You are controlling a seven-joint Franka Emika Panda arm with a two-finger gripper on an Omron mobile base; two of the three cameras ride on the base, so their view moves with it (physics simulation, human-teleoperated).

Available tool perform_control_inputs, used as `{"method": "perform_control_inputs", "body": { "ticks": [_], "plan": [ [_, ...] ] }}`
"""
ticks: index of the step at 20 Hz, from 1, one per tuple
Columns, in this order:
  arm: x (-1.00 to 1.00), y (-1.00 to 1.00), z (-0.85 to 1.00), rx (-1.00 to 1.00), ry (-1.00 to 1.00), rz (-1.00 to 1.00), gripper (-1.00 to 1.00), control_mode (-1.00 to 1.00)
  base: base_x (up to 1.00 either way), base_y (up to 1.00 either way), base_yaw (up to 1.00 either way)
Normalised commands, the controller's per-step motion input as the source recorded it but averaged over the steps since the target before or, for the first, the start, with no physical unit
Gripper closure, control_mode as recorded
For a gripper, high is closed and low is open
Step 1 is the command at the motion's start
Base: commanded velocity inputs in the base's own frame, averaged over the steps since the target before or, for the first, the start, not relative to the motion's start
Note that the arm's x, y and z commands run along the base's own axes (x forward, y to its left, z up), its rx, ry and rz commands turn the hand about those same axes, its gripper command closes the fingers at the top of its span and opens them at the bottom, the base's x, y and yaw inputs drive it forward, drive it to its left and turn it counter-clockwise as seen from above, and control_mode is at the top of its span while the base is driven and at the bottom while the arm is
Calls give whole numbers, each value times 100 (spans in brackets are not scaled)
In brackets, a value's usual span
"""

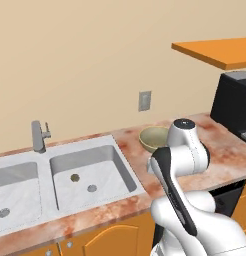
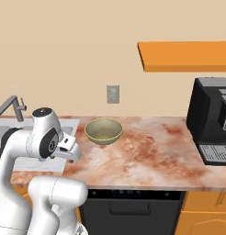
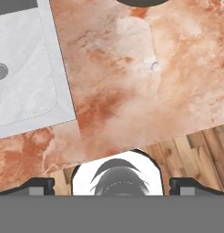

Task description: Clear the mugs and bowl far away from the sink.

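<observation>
The olive-tan bowl (image 2: 103,131) stands upright on the marble counter (image 2: 151,151), just right of the sink (image 1: 25,192); my arm partly hides the bowl (image 1: 151,136) in the left base view. A small dark round thing with a yellowish middle (image 1: 75,177) lies in the right basin, too small to tell whether it is a mug. My gripper (image 2: 73,155) hangs over the counter's front edge, in front of and left of the bowl, apart from it. In the hand view the gripper (image 3: 113,186) is open and empty, looking down on bare counter and the basin's corner (image 3: 27,91).
A grey faucet (image 1: 39,136) rises behind the sink. A black coffee machine (image 2: 211,121) stands at the counter's right end under an orange shelf (image 2: 183,55). A wall outlet (image 2: 113,93) sits above the bowl. Wooden floor (image 3: 200,150) shows past the counter's front edge.
</observation>
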Motion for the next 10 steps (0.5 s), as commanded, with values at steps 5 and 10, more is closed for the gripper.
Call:
{"method": "perform_control_inputs", "body": {
  "ticks": [5, 10],
  "plan": [
    [0, 0, 0, 0, 0, 0, -100, -100, 2, 0, 0],
    [64, 4, 3, -8, 7, 3, -100, -100, 0, 0, 0]
  ]
}}
